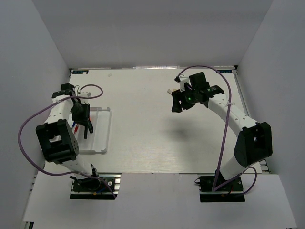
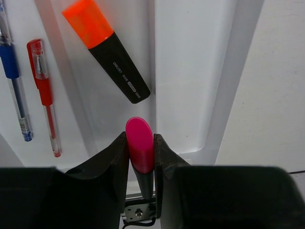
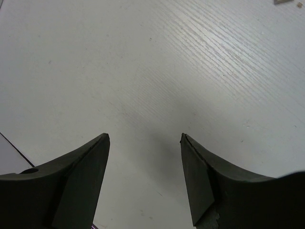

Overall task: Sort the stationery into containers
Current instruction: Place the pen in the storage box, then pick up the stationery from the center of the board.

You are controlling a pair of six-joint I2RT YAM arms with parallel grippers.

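Observation:
My left gripper (image 2: pixel 139 136) is shut on a black highlighter with a pink cap (image 2: pixel 139 148), held cap-forward above the white divided tray (image 2: pixel 224 95). In the tray lie an orange-capped black highlighter (image 2: pixel 107 50), a red pen (image 2: pixel 44 95) and a blue pen (image 2: pixel 14 76), each in a long compartment. From above, the left gripper (image 1: pixel 86 127) hangs over the tray (image 1: pixel 106 138) at the left. My right gripper (image 1: pixel 178 102) hovers over the far middle of the table. Its jaws (image 3: pixel 144 138) are open and hold nothing.
A small white piece (image 1: pixel 169 91) lies on the table just left of the right gripper. A tan scrap (image 3: pixel 283 1) shows at the top edge of the right wrist view. White walls close in the table on three sides.

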